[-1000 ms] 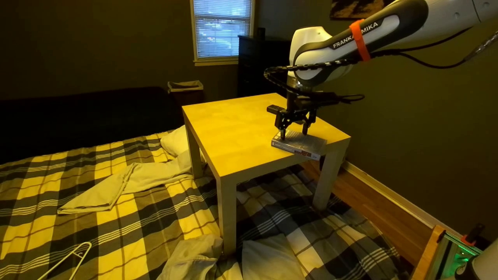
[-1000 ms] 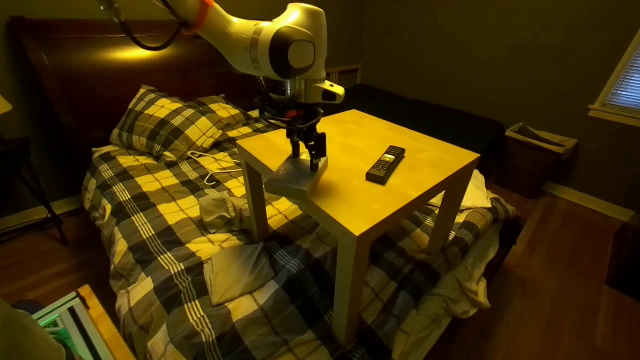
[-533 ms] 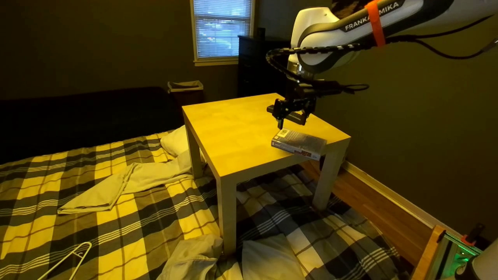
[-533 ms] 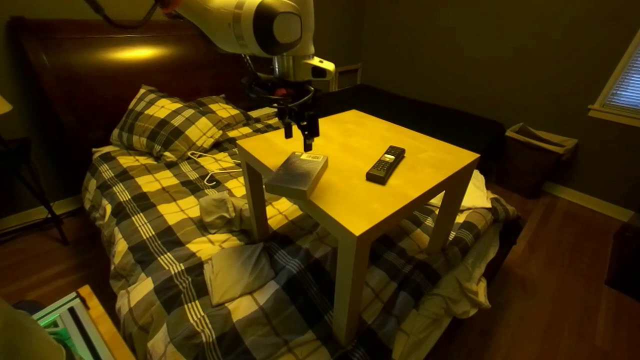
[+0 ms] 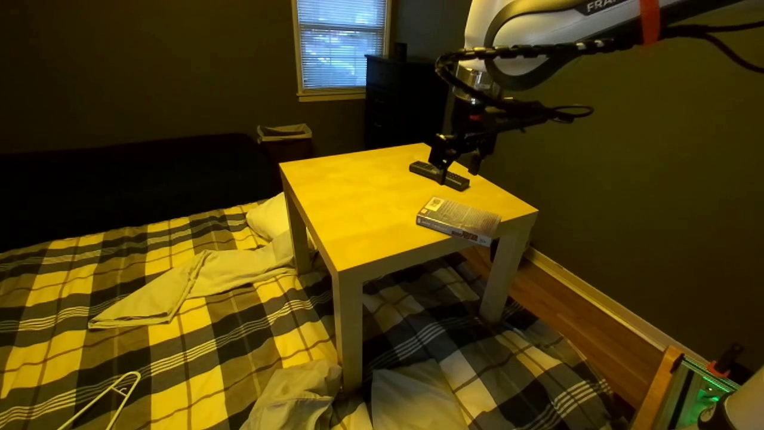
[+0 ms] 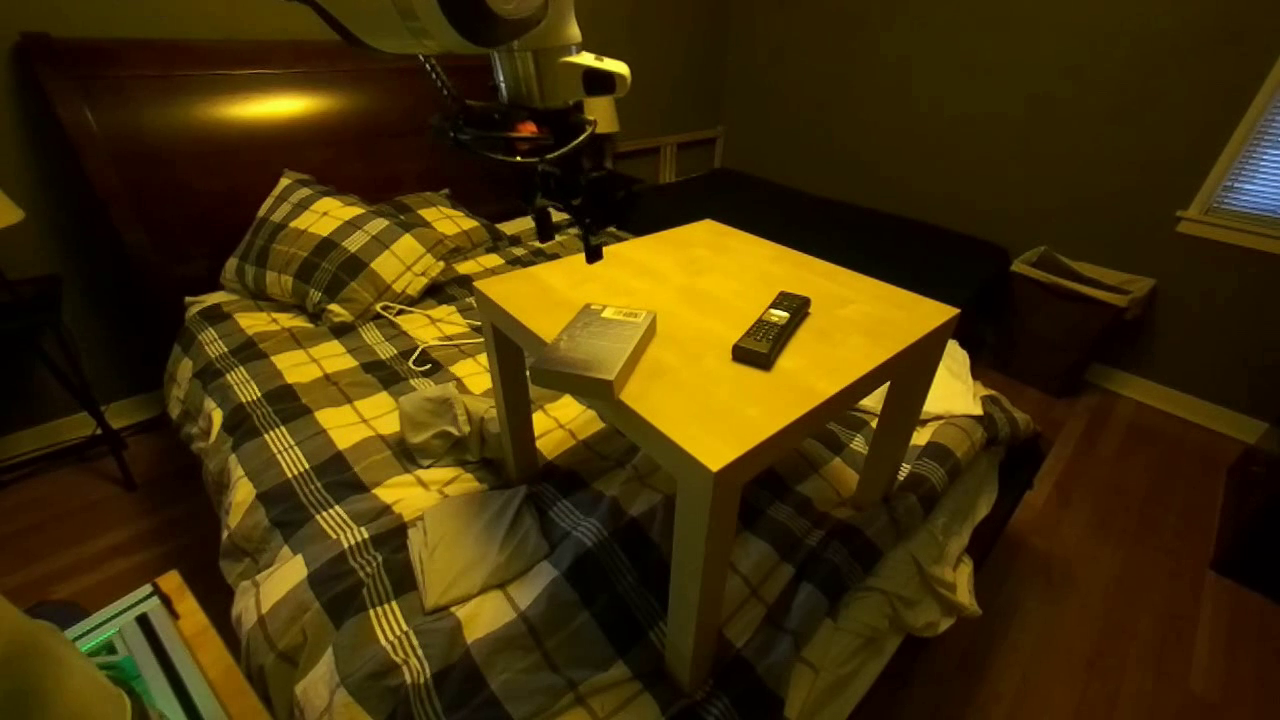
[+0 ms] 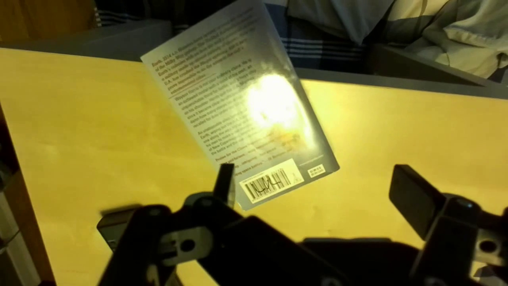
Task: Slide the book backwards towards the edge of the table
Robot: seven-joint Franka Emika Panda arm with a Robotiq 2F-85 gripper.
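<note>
In an exterior view, the gripper (image 6: pixel 570 243) is hovering at left, jaws spread around nothing. Next, the book (image 6: pixel 595 345) is overhanging the edge of the table (image 6: pixel 690 385): the slide is looking done, probably only retreat remaining. Farther right, the remote (image 6: pixel 770 332) is lying.

I'm in a home bedroom: plaid comforter (image 6: pixel 320 450), plaid pillows (image 6: pixel 335 245), wooden headboard (image 6: pixel 170 130), window blinds (image 5: pixel 341 46) at the far side.

The white-and-black Panda arm (image 5: pixel 537 34) bears a red band (image 5: pixel 649 21), cut-off "FRA" lettering (image 5: pixel 601 6), a silver collar (image 5: pixel 477 75) and black cable (image 5: pixel 516 52); its black Robotiq gripper (image 7: pixel 319 190) has blocky fingertips (image 7: pixel 413 198).
</note>
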